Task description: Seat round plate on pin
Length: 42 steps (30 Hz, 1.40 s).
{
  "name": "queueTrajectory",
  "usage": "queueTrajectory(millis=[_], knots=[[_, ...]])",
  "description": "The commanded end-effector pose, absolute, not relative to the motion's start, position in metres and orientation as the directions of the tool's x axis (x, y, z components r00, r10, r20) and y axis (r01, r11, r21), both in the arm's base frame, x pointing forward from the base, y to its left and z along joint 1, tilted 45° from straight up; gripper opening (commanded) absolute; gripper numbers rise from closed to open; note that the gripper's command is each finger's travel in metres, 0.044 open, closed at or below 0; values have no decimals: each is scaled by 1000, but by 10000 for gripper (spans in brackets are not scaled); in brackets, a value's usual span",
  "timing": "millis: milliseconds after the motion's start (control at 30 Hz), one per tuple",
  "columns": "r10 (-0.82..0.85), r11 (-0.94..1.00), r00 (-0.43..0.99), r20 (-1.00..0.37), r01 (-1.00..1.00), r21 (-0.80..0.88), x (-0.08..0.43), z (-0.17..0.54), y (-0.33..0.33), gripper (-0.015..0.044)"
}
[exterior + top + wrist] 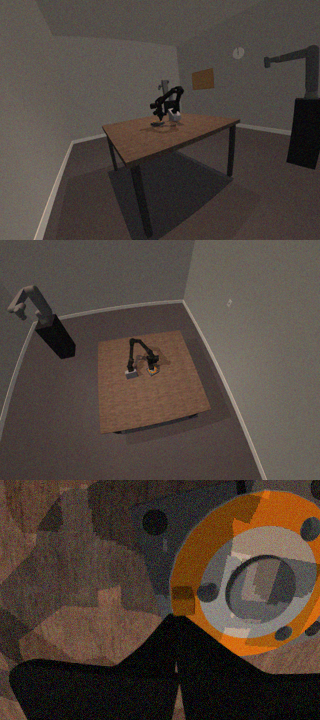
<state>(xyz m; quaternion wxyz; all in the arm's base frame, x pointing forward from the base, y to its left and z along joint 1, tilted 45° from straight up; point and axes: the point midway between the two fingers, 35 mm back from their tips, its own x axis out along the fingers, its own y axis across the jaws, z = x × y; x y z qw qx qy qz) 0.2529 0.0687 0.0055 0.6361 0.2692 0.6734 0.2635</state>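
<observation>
The round plate point(217, 540) has an orange rim around a grey middle and sits on the grey square base point(150, 542) point(155, 125). Its orange tab point(183, 602) is at the rim's left in the wrist view, with a dark hole point(207, 592) just inward of it. The round post point(262, 590) shows in the plate's centre. The pin cannot be made out, and the plate's tilt is unclear. My gripper point(175, 622) point(151, 368) point(161, 120) is shut and empty. Its tips are right beside the tab in the wrist view; whether they touch it cannot be told.
The arm's pale mount block point(131, 374) point(174, 116) stands on the wooden table point(152, 400) point(155, 142) near the base. Round dark holes point(155, 522) mark the base's corners. Another arm on a black pedestal point(55, 336) stands off the table.
</observation>
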Motion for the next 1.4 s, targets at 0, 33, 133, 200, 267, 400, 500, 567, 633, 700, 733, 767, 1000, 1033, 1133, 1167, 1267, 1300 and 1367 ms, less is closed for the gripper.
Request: queueTrajectory(millis=[0, 33, 133, 200, 267, 400, 500, 567, 633, 700, 733, 767, 1000, 1033, 1133, 1167, 1267, 1300, 1367], knots=[[699, 715, -42, -714, 29, 698, 260, 6, 70, 0], [699, 715, -42, -714, 29, 699, 261, 6, 71, 0], [699, 715, -42, -714, 28, 699, 264, 6, 71, 0], [699, 715, -42, -714, 28, 699, 266, 6, 71, 0], [699, 715, -41, -714, 28, 699, 268, 7, 72, 0], [699, 715, -41, -714, 28, 699, 273, 7, 72, 0], [699, 715, -41, -714, 28, 699, 276, 7, 71, 0], [699, 715, -41, -714, 28, 699, 279, 7, 71, 0], [699, 715, -41, -714, 28, 699, 281, 7, 70, 0], [699, 715, -41, -714, 28, 699, 284, 7, 70, 0], [699, 715, -41, -714, 28, 699, 285, 7, 70, 0], [699, 715, -41, -714, 28, 699, 286, 7, 69, 0], [699, 715, -40, -714, 27, 698, 295, 4, 67, 0], [699, 715, -40, -714, 27, 698, 296, 4, 66, 0], [699, 715, -40, -714, 27, 698, 300, 2, 64, 0], [699, 715, -40, -714, 27, 698, 301, 2, 64, 0], [699, 715, -40, -714, 27, 698, 304, 0, 62, 0], [699, 715, -40, -714, 27, 698, 305, 0, 61, 0], [699, 715, -40, -714, 27, 698, 306, -1, 60, 0]])
